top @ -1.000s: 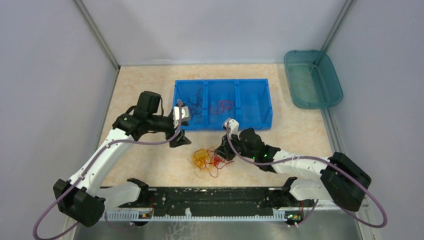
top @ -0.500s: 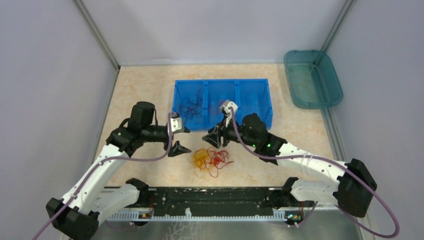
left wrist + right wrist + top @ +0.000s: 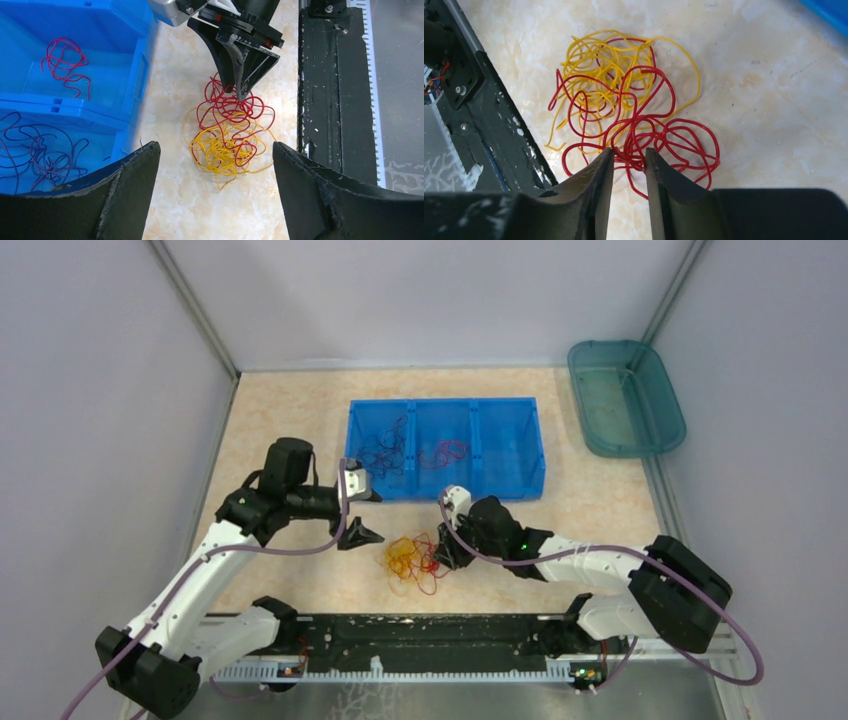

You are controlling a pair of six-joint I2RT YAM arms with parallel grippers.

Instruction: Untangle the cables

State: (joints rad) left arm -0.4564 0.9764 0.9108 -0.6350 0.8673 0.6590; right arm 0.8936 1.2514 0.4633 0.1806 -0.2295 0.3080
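Lying tangled on the table [image 3: 774, 100], the cables [image 3: 629, 125] look light and springy, best taken by the outer red loops the barely open right gripper [image 3: 629, 165] straddles; the left gripper [image 3: 215, 146] gapes empty.

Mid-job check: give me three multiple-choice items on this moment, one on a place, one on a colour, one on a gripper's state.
1. Where is the yellow and red tangle? A on the table before the blue bin; B in its left compartment; C in its right compartment.
2. What colour is the cable in the bin's middle compartment? A yellow; B red; C green.
3. How is the left gripper? A shut on a cable; B out of view; C open, empty.
1 A: it lies on the bare table. 2 B: red loops show there. 3 C: its jaws stand wide apart, gripping nothing.
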